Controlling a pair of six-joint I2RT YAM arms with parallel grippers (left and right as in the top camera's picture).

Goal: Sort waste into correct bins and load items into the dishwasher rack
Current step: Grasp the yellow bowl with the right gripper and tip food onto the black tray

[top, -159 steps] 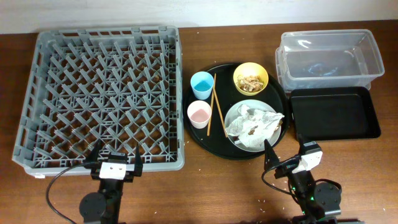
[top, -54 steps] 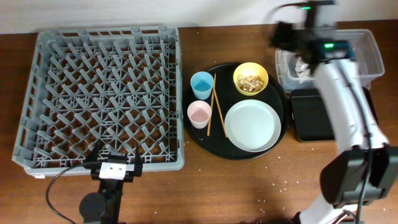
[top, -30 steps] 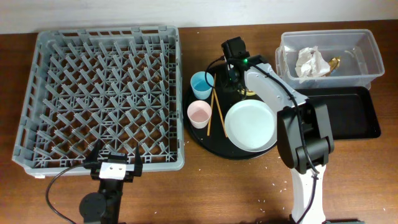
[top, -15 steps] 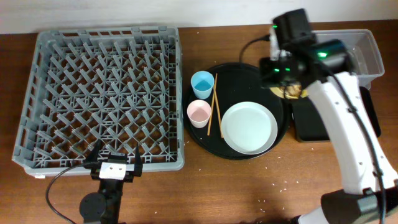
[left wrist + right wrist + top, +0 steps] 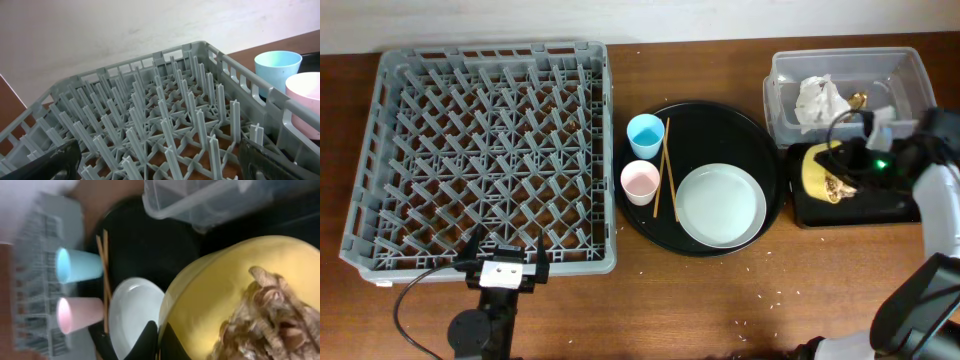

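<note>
My right gripper (image 5: 159, 341) is shut on the rim of the yellow bowl (image 5: 235, 285), which is tipped on its side over the shallow black tray (image 5: 880, 200). Brownish food scraps (image 5: 267, 315) cling at the bowl's (image 5: 818, 170) mouth. The stained white napkin (image 5: 818, 100) lies in the clear tub (image 5: 910, 95). On the round black tray (image 5: 720, 125) sit the blue cup (image 5: 645, 131), pink cup (image 5: 640, 182), chopsticks (image 5: 668, 170) and pale plate (image 5: 722, 205). My left gripper (image 5: 504, 260) rests open at the grey rack's (image 5: 390, 150) near edge.
The right arm (image 5: 935, 190) reaches in from the right edge, over the black tray's far end. In the left wrist view the rack's pegs (image 5: 165, 115) fill the foreground, with the blue cup (image 5: 277, 65) and pink cup (image 5: 305, 100) just beyond its right wall.
The right gripper has carried the yellow bowl off the round tray, rightward over the black rectangular tray, and tipped it on its side. The left arm has not moved.
</note>
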